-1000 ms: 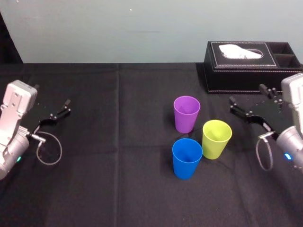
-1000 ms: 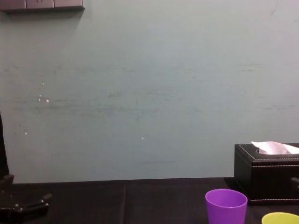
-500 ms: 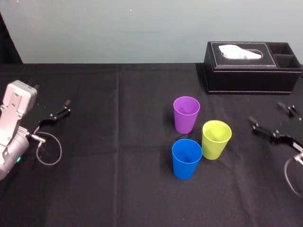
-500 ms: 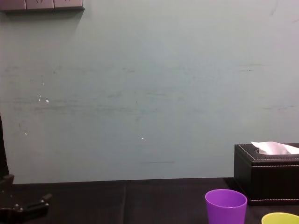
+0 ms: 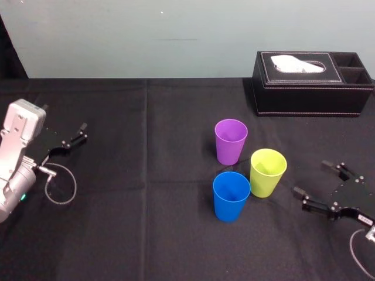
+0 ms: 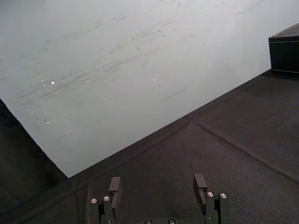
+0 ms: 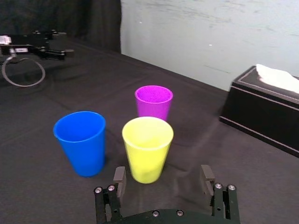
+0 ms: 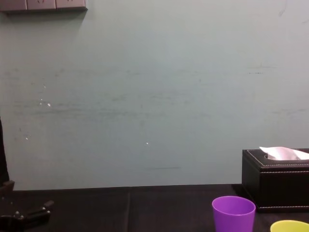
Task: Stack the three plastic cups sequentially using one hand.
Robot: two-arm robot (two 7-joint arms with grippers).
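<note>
Jaws of the right gripper (image 5: 310, 178) stand wide apart, nothing between them. It sits low over the black table (image 5: 146, 205), just right of the cup cluster, with its opening facing the yellow-green cup (image 5: 268, 171). From the right wrist view that cup lies nearly centred between the fingers but not yet inside them.

Blue cup (image 5: 231, 195) stands close on the yellow-green one's left. Purple cup (image 5: 230, 140) is just behind the pair. All three are upright, mouths up, none nested. Tissue box (image 5: 310, 82) is well apart at the back.

Left gripper (image 6: 157, 183) is parked at the table's left edge, fingers spread, holding nothing.

Step in hand, by my reading: closing in on the first cup.
- Keep the approach level and centred.
- Take the wall below the rim.
- Watch the finger nearest the blue cup; little room there.
- Squeeze lightly, since smooth tapered plastic may flex or slip.
- Lift straight up before carrying across.
</note>
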